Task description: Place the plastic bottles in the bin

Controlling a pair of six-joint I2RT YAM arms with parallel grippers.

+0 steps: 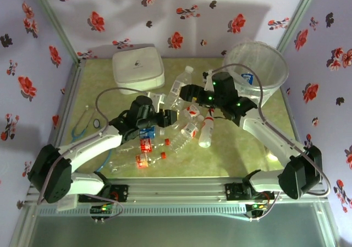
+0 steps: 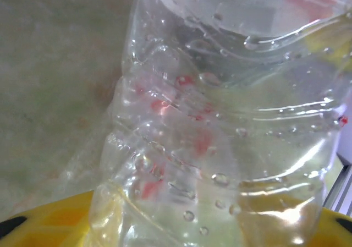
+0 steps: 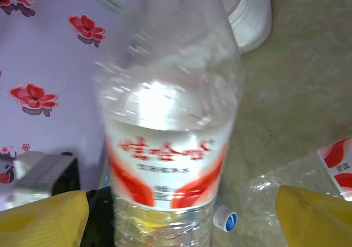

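Raised over the heap, the left gripper (image 1: 164, 118) sits well above the plastic bottles (image 1: 165, 140), which lie jumbled mid-table, well short of the bin (image 1: 257, 43) at the far right corner. From its own camera one clear, crumpled bottle (image 2: 231, 126) presses right up to the lens between the yellow fingers (image 2: 38, 222). It is very close, and the jaws pinch it. Over to the right gripper (image 3: 181, 208): it is spread wide, table showing on the right side of a red-labelled bottle (image 3: 168, 164) standing between its pads (image 3: 316, 214). That looks like lining up for a grab, since this arm is the one next to the bin. That bottle's upper half is smeared with blur and its neck runs out of frame. A small blue-and-white cap (image 3: 224, 218) peeks out beside it. From above, both arms cover the middle of the pile, so an exact bottle count is out. The white box (image 1: 137, 68) sits apart at the back.
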